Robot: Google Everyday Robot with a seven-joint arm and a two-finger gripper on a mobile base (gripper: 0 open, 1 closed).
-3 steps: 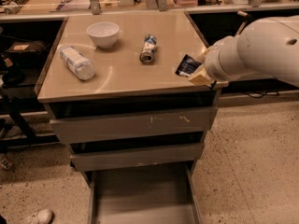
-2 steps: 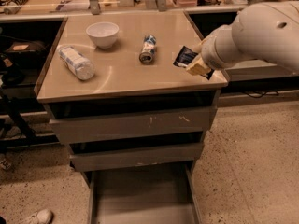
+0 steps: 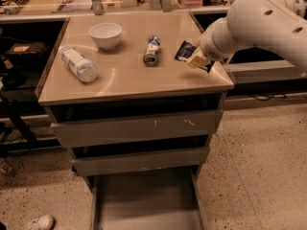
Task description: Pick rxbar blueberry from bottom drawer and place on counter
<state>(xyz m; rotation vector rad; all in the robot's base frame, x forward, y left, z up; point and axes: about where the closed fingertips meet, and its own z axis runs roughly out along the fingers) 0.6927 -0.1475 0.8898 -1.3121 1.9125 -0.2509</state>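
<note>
The rxbar blueberry (image 3: 183, 51), a flat dark wrapper, is held at the right side of the tan counter (image 3: 124, 78), just over its surface. My gripper (image 3: 196, 60) is shut on its right part, with the white arm reaching in from the right. Whether the bar touches the counter I cannot tell. The bottom drawer (image 3: 144, 200) stands pulled open below, its grey floor bare. The two shallower drawers above it are pushed in.
On the counter lie a blue-white can (image 3: 152, 50) on its side just left of the bar, a white bowl (image 3: 105, 34) at the back and a clear bottle (image 3: 78, 64) at the left. Dark shelving stands on both sides; speckled floor to the right.
My gripper has carried the bar from the counter's right front edge further back and slightly left, towards the can.
</note>
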